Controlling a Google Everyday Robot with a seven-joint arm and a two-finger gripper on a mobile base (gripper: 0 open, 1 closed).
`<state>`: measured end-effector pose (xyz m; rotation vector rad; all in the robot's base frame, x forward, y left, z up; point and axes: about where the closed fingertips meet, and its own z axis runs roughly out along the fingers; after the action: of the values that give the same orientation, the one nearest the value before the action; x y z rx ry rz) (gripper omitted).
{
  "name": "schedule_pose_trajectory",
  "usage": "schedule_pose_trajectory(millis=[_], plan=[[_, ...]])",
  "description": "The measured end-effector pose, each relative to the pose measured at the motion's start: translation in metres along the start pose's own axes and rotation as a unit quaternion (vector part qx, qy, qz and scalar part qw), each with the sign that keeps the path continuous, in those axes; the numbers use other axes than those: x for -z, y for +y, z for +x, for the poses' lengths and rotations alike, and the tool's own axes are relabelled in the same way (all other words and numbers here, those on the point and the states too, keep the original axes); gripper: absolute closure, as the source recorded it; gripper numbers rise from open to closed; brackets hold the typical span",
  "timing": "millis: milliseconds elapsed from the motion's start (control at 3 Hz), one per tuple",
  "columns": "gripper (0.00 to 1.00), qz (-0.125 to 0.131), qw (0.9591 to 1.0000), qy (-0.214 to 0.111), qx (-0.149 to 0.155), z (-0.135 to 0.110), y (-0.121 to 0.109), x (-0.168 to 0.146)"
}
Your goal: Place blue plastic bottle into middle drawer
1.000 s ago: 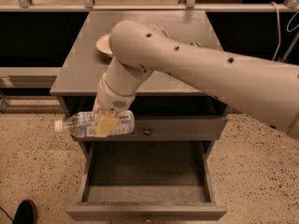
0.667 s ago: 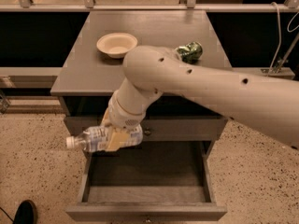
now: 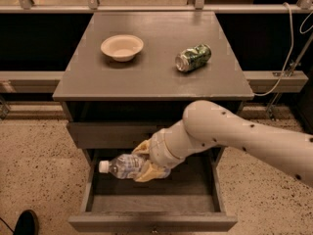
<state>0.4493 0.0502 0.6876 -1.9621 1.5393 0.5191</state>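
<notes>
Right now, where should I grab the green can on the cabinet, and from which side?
Probably across its middle, from above: the can lies on its side with its long flanks free. The gripper is down over the open drawer, shut on the bottle.

No legible text anywhere. The bottle [image 3: 122, 166] label is pale, nothing readable. The can [image 3: 193, 58] on the table [image 3: 98, 77] shows green print, no brand readable. The gripper [image 3: 146, 161] is over the open drawer [image 3: 146, 203], jaws clamped on the bottle.

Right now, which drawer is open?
The middle drawer, pulled out under the shut upper drawer; the gripper holds the bottle over it.
</notes>
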Motion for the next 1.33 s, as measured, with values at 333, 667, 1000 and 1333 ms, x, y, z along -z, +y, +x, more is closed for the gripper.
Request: schedule_pose_trajectory(millis=[333,667,1000,1333], plan=[[1.00,0.043,0.9971,-0.056,-0.030,0.037,0.005,0.009],[1.00,0.065,0.9904,-0.112,-0.049,0.064,0.004,0.011],[1.00,0.072,0.9767,-0.196,-0.048,0.082,0.001,0.010],[1.00,0.080,0.9572,-0.278,-0.011,0.091,0.002,0.007]])
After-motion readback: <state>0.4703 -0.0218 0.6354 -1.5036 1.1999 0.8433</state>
